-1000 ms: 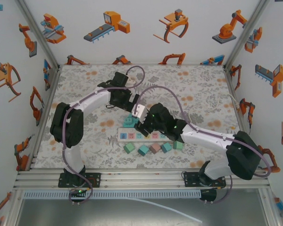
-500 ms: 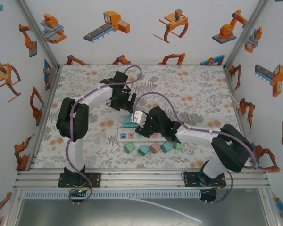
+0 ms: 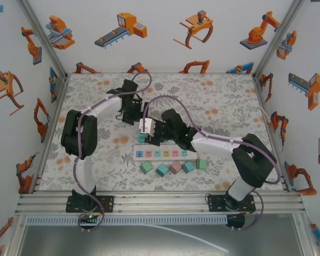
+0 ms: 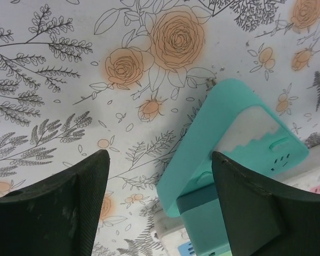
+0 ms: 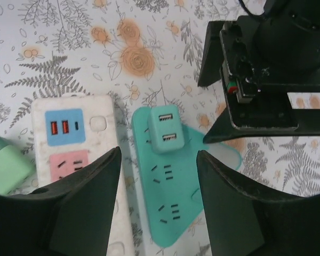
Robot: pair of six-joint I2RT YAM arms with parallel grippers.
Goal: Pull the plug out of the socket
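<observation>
Teal plug (image 5: 176,197) beside white socket (image 5: 77,141).
You see slots and a USB block on it; left fingers (image 4: 58,202) and right fingers (image 5: 85,208) stand open, holding nothing.

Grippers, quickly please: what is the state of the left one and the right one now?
Left gripper: open, fingers apart, holding nothing.
Right gripper: open above the teal plastic socket adapter, holding nothing.

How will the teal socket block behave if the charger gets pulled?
Probably light: the teal socket block looks like thin plastic lying flat on the table, so it would likely lift with the charger unless pinned. Its smooth flat shape should slide rather than tip.
</observation>
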